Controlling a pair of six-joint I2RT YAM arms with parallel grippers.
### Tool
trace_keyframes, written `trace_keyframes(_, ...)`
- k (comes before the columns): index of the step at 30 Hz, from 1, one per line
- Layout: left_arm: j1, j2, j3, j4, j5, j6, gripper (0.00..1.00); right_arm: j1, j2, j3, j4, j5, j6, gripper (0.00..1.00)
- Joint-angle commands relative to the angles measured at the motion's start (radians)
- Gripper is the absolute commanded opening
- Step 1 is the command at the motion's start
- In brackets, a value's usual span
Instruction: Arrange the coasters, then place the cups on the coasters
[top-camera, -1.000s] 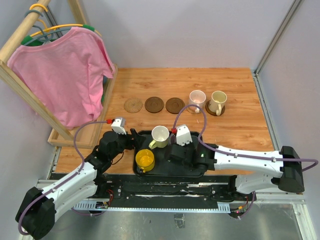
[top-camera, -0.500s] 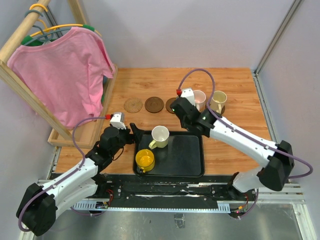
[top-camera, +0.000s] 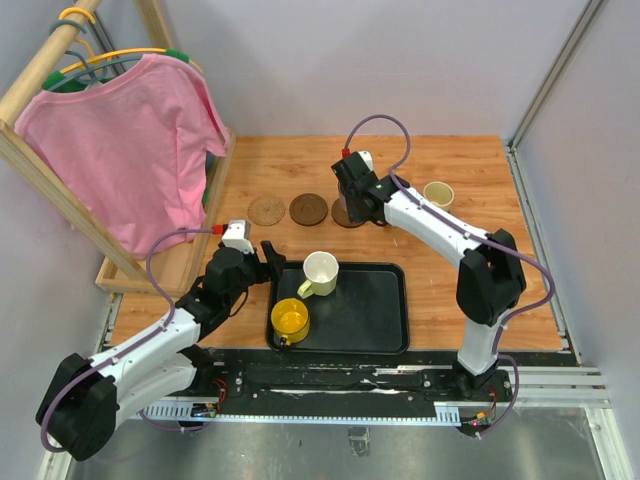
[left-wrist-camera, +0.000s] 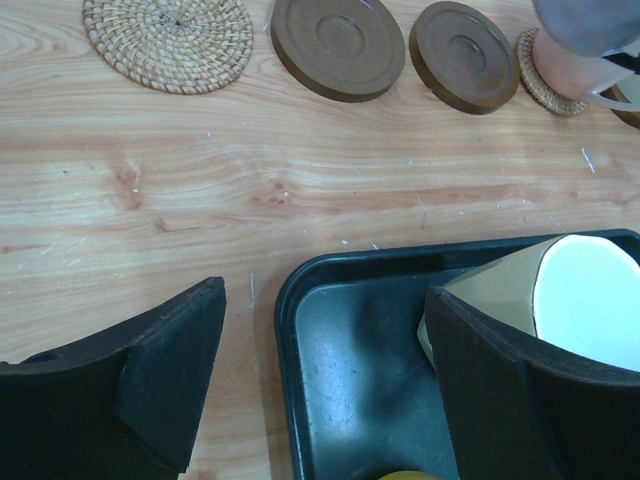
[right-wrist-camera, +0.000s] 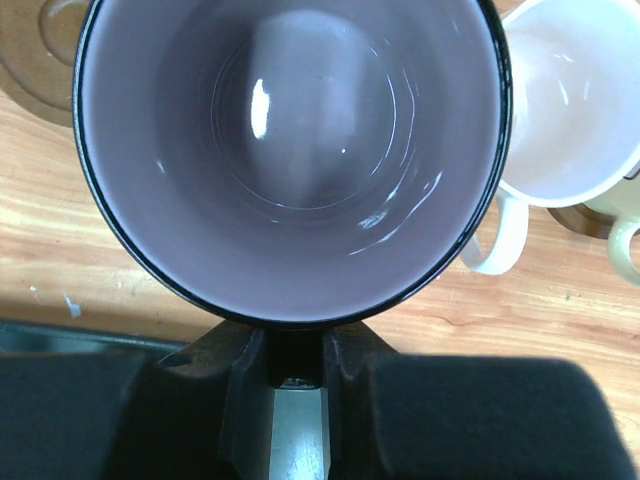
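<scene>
The right gripper (right-wrist-camera: 285, 350) pinches the near side of the glossy purple cup (right-wrist-camera: 300, 150) and holds it at the back row, just beside the smooth pale pink cup (right-wrist-camera: 570, 100). That cup sits on a woven coaster (left-wrist-camera: 540, 85). To their left lie two dark wooden discs (left-wrist-camera: 338, 45) with ringed tops and a tan woven disc (left-wrist-camera: 167, 35). The left gripper (left-wrist-camera: 322, 300) stands spread across a rounded corner of the black tray (left-wrist-camera: 300, 400), with the white cup (left-wrist-camera: 585, 300) just by one finger. A yellow cup (top-camera: 290, 318) also sits in the tray.
</scene>
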Motion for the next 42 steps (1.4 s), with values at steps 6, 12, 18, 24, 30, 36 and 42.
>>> trace_keyframes(6, -0.009, 0.053, 0.040, 0.013, 0.006, 0.038, 0.85, -0.055, 0.108, 0.117, 0.028, -0.060, 0.029, 0.01)
trace_keyframes(12, -0.009, 0.108, 0.059, 0.023, 0.061, 0.050, 0.85, -0.062, 0.173, 0.146, 0.029, -0.068, 0.070, 0.01)
trace_keyframes(18, -0.009, 0.138, 0.080, 0.017, 0.113, 0.066, 0.85, -0.064, 0.202, 0.142, 0.058, -0.041, 0.114, 0.01)
trace_keyframes(24, -0.009, 0.138, 0.073, 0.022, 0.113, 0.061, 0.85, -0.067, 0.213, 0.122, 0.096, -0.027, 0.141, 0.01)
trace_keyframes(30, -0.009, 0.138, 0.068, 0.023, 0.112, 0.057, 0.85, -0.067, 0.224, 0.112, 0.110, -0.011, 0.149, 0.01)
trace_keyframes(36, -0.009, 0.136, 0.067, 0.024, 0.112, 0.054, 0.85, -0.068, 0.231, 0.104, 0.110, -0.013, 0.150, 0.01)
trace_keyframes(42, -0.009, 0.143, 0.064, 0.031, 0.114, 0.051, 0.85, -0.069, 0.240, 0.097, 0.110, -0.011, 0.147, 0.01)
